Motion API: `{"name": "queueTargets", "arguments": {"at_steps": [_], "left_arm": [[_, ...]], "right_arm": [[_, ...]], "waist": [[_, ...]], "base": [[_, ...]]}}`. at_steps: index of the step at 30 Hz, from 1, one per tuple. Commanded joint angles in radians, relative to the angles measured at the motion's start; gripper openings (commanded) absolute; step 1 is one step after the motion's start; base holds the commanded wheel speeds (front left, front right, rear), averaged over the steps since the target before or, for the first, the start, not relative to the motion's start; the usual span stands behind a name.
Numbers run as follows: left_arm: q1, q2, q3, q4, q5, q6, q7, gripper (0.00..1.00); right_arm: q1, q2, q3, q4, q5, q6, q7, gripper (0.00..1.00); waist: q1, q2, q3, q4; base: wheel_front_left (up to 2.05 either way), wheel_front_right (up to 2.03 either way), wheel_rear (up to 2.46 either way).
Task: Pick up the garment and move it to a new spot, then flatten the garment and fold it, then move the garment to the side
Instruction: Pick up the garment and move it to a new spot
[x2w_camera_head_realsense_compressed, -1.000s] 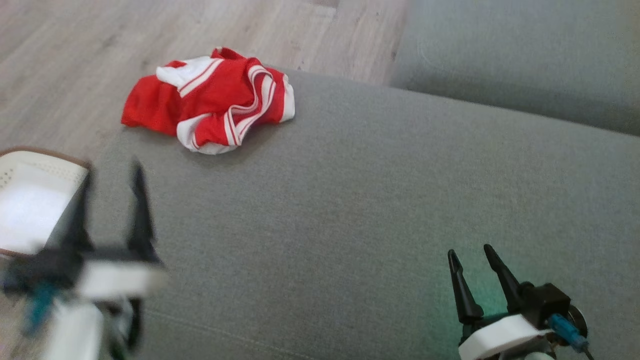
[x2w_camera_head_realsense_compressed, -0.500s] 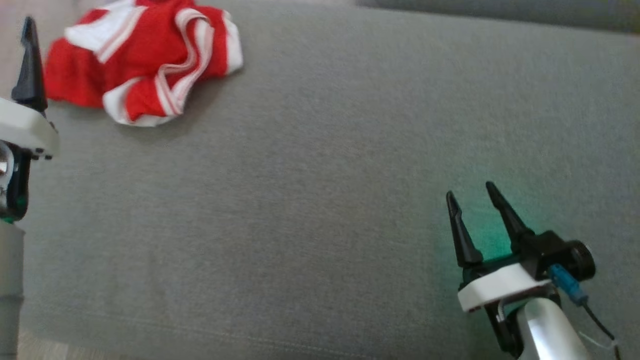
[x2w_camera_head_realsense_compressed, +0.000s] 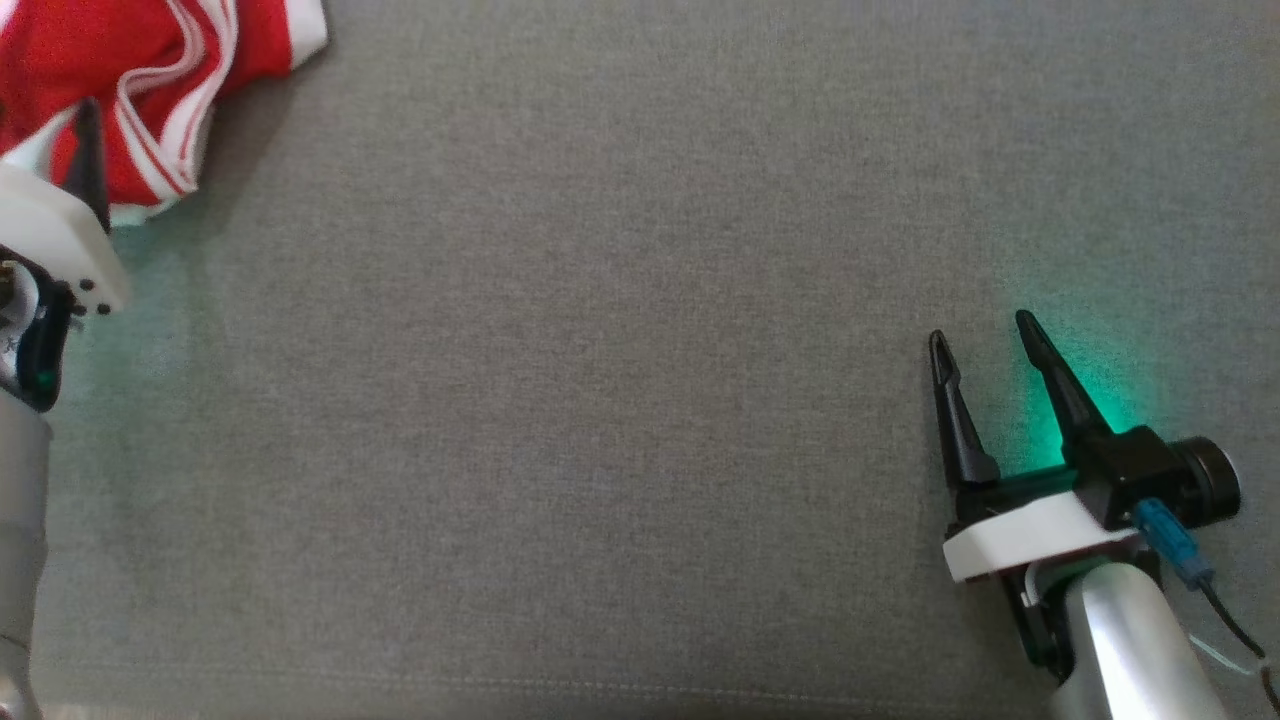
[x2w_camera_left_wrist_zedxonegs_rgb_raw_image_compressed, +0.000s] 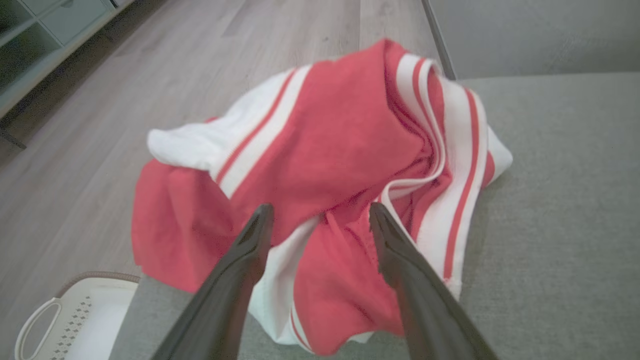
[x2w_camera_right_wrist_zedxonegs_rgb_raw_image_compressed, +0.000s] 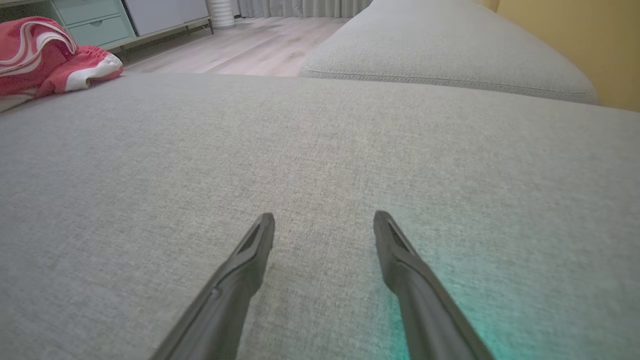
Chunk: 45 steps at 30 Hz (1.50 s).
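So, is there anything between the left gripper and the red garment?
Nothing visible. The open left gripper points straight at the crumpled garment on the grey cushion, with no object between them.

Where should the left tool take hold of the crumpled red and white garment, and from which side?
Likely the bunched fold near the middle of the garment, where the cloth rises in a ridge. The open left tool points at it, so come from the near side, over the cushion.
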Motion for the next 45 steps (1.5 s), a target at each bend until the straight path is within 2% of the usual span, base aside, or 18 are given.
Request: {"name": "queueTargets", "arguments": {"at_steps": [1,5,11,12,14,15,16,17,25,33,41,45], "left_arm": [[-0.034,0.059,0.026,-0.011,-0.014,-0.002,0.016,1.00],[-0.047,0.063,-0.024,0.025,-0.089,-0.003,0.104,1.00],[-0.062,0.098,-0.067,0.051,-0.143,-0.003,0.109,1.00],[-0.065,0.103,-0.071,0.060,-0.144,-0.003,0.104,0.94],[-0.073,0.108,-0.076,0.076,-0.146,-0.003,0.088,0.42],[-0.077,0.109,-0.078,0.084,-0.145,-0.003,0.075,0.27],[-0.081,0.108,-0.081,0.092,-0.143,-0.003,0.064,0.07],[-0.085,0.107,-0.086,0.099,-0.142,-0.003,0.053,0.00],[-0.118,0.124,-0.121,0.135,-0.106,-0.003,-0.064,0.00],[-0.152,0.182,-0.165,0.128,-0.046,-0.003,-0.178,0.00],[-0.200,0.233,-0.239,0.054,-0.031,-0.003,-0.201,0.00],[-0.235,0.235,-0.278,-0.008,-0.031,-0.003,-0.196,0.00]], "right_arm": [[-0.022,-0.005,0.024,-0.036,-0.010,0.004,0.003,1.00],[-0.026,-0.005,0.024,-0.053,-0.012,0.004,0.008,1.00],[-0.033,-0.005,0.020,-0.061,-0.014,0.004,0.010,1.00],[-0.034,-0.005,0.020,-0.062,-0.014,0.004,0.010,1.00],[-0.036,-0.005,0.017,-0.062,-0.015,0.004,0.010,1.00],[-0.037,-0.005,0.015,-0.062,-0.015,0.004,0.010,1.00],[-0.038,-0.005,0.013,-0.061,-0.015,0.004,0.009,1.00],[-0.039,-0.005,0.011,-0.060,-0.015,0.004,0.009,1.00],[-0.044,-0.005,0.017,-0.029,0.008,0.004,-0.004,1.00],[-0.035,-0.005,0.037,0.035,0.054,0.004,-0.026,1.00],[-0.009,-0.005,0.051,0.103,0.115,0.004,-0.047,1.00],[0.006,-0.005,0.055,0.129,0.140,0.004,-0.053,1.00]], "waist": [[-0.0002,0.0000,0.028,-0.009],[-0.0002,0.0000,0.059,-0.010],[-0.0002,0.0000,0.089,-0.013],[-0.0002,0.0000,0.091,-0.014],[-0.0002,0.0000,0.094,-0.016],[-0.0002,0.0000,0.094,-0.016],[-0.0002,0.0000,0.093,-0.016],[-0.0002,0.0000,0.091,-0.016],[-0.0002,0.0000,0.026,-0.011],[-0.0002,0.0000,-0.104,-0.014],[-0.0002,0.0000,-0.251,-0.033],[-0.0002,0.0000,-0.310,-0.053]], "base": [[0.00,0.00,0.00],[0.00,0.00,0.00],[0.00,0.00,0.00],[0.00,0.00,0.00],[0.00,0.00,0.00],[0.00,0.00,0.00],[0.00,0.00,0.00],[0.00,0.00,0.00],[0.00,0.00,0.00],[0.00,0.00,0.00],[0.00,0.00,0.00],[0.00,0.00,0.00]]}}
